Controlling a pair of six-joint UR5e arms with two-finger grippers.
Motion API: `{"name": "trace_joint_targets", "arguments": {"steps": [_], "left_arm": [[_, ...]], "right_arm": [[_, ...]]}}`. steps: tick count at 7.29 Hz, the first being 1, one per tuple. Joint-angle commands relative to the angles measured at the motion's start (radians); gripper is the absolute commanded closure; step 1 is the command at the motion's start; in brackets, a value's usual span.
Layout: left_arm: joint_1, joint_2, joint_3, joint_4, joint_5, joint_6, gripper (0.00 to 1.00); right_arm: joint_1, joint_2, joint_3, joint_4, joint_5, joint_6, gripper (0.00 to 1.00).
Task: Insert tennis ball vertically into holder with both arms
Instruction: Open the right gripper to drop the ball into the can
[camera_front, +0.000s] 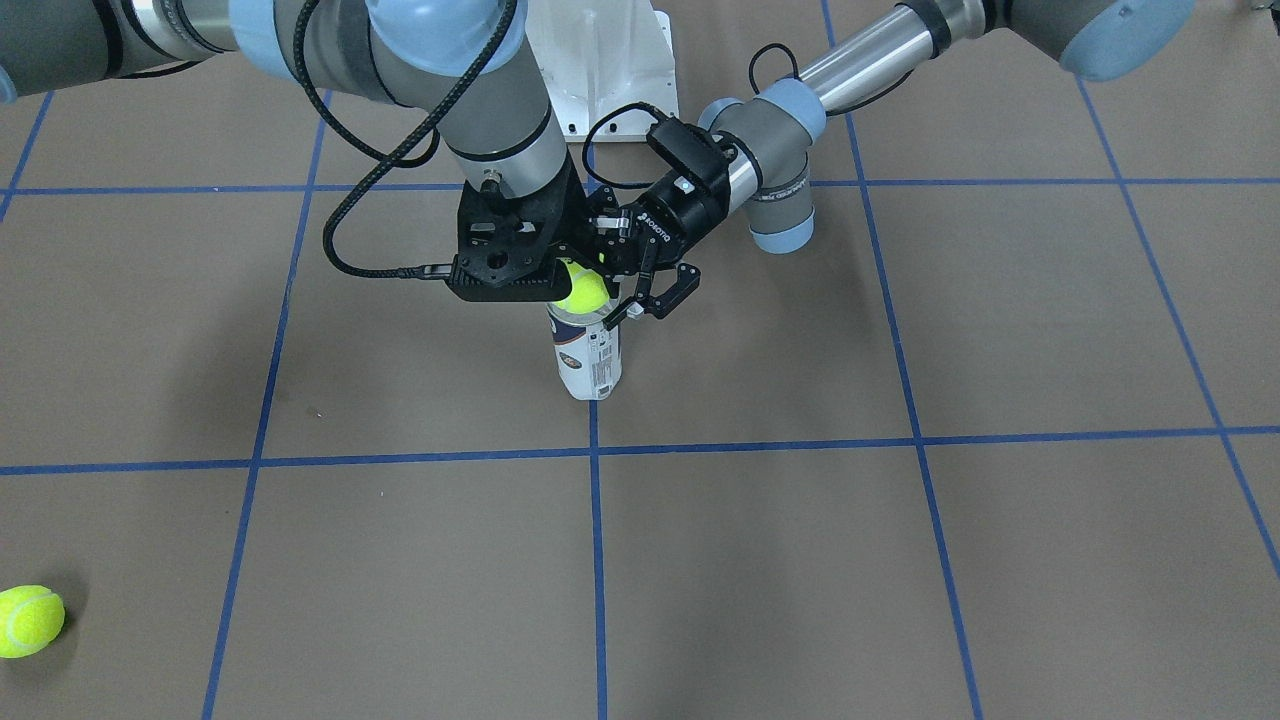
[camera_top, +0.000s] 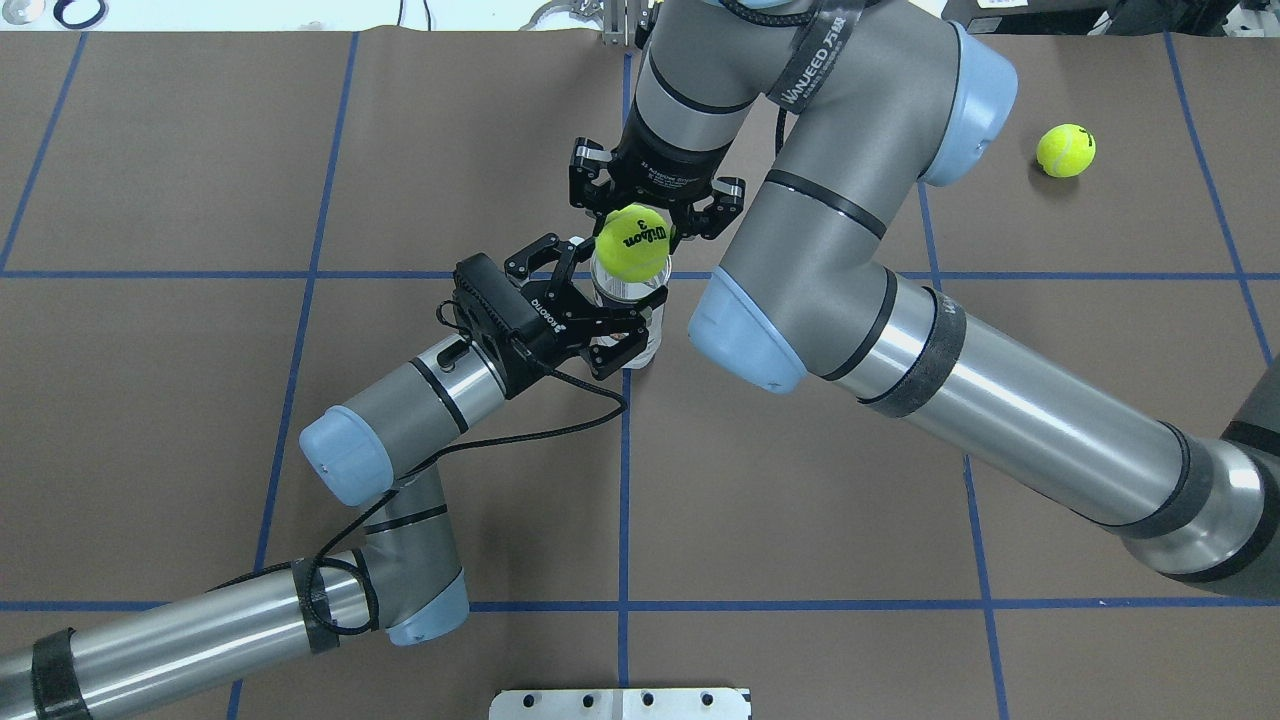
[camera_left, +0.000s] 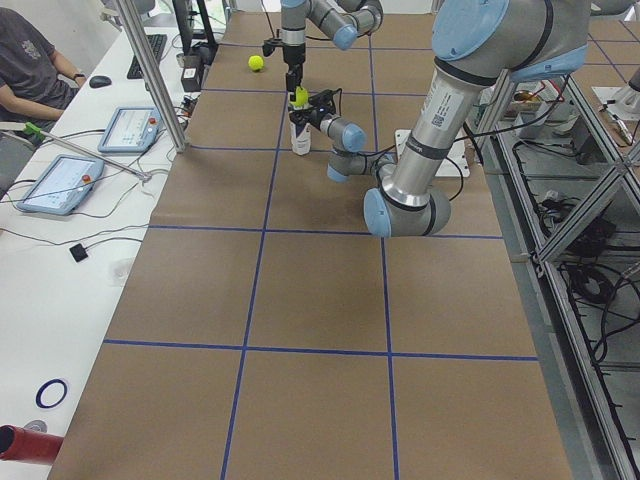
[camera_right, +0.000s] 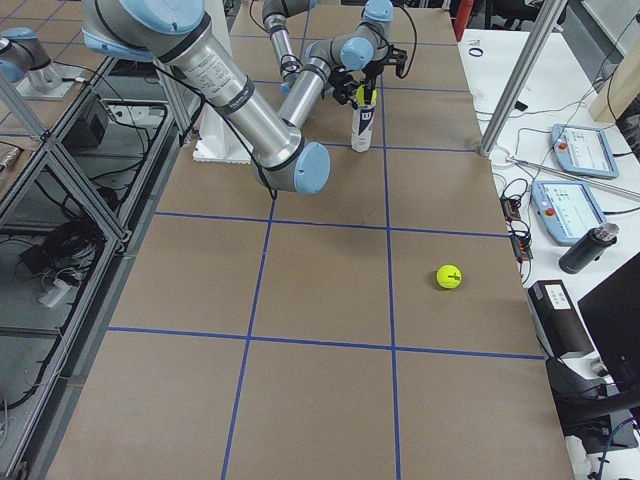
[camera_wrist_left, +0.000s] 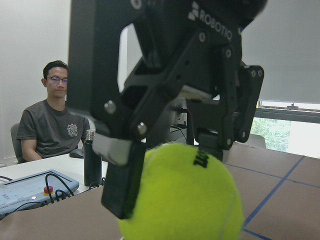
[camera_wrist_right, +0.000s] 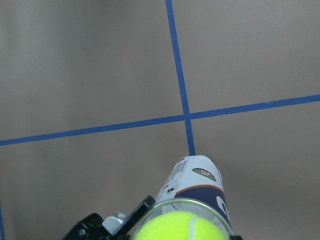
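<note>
The holder (camera_front: 590, 365), a clear can with a white and navy label, stands upright on the brown table. It also shows in the overhead view (camera_top: 650, 335) and the right wrist view (camera_wrist_right: 197, 187). My left gripper (camera_top: 612, 298) comes in level from the side and is open at the holder near its silver rim. My right gripper (camera_top: 645, 218) points straight down and is opening around a yellow tennis ball (camera_top: 633, 243). One of its fingers (camera_wrist_left: 122, 185) is at the ball's side. The ball (camera_front: 582, 288) sits at the holder's mouth.
A second tennis ball (camera_top: 1065, 150) lies loose far off on my right side, also in the front view (camera_front: 28, 620). The white metal base (camera_front: 610, 70) stands behind the holder. An operator (camera_wrist_left: 55, 125) sits at a side desk beyond the table's end.
</note>
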Motion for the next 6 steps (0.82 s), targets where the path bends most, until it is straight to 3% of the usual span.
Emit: {"name": "trace_joint_targets", "arguments": {"steps": [1, 4, 6], "left_arm": [[0.0, 0.0, 0.0, 0.0, 0.002, 0.0, 0.14], [0.0, -0.002, 0.0, 0.0, 0.002, 0.0, 0.14], [0.0, -0.002, 0.0, 0.0, 0.002, -0.001, 0.14]], "right_arm": [[-0.009, -0.001, 0.0, 0.002, -0.022, 0.0, 0.01], [0.008, -0.022, 0.012, 0.0, -0.017, -0.013, 0.01], [0.123, -0.201, 0.049, 0.097, -0.001, -0.154, 0.01]]}}
